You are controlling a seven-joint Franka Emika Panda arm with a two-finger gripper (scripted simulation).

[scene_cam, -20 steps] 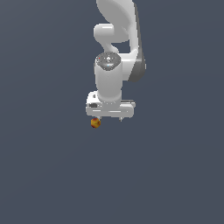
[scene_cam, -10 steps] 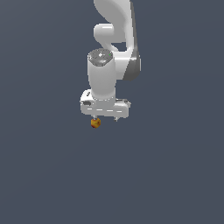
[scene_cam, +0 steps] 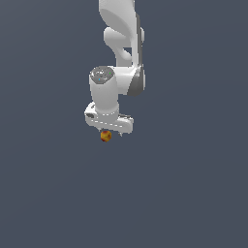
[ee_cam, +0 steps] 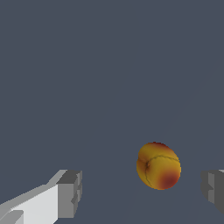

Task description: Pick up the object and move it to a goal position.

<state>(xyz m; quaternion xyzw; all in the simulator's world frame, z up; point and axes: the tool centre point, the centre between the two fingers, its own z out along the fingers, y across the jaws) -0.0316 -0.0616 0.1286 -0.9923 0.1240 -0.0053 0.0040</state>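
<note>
The object is a small orange-yellow ball (scene_cam: 105,136) with red patches, lying on the flat grey surface just below the white gripper (scene_cam: 109,130). In the wrist view the ball (ee_cam: 158,165) sits between the two grey fingertips (ee_cam: 70,194), nearer to one of them, and touches neither. The gripper (ee_cam: 141,190) is open and wide apart, still above the ball. In the exterior view the fingertips show below the hand and the ball is in full view.
The white arm (scene_cam: 121,58) rises straight up from the hand toward the top of the exterior view. The plain dark grey surface (scene_cam: 184,184) spreads on all sides.
The hand has moved a little toward the exterior view's left and slightly down, closer over the ball. The ball has not moved.
</note>
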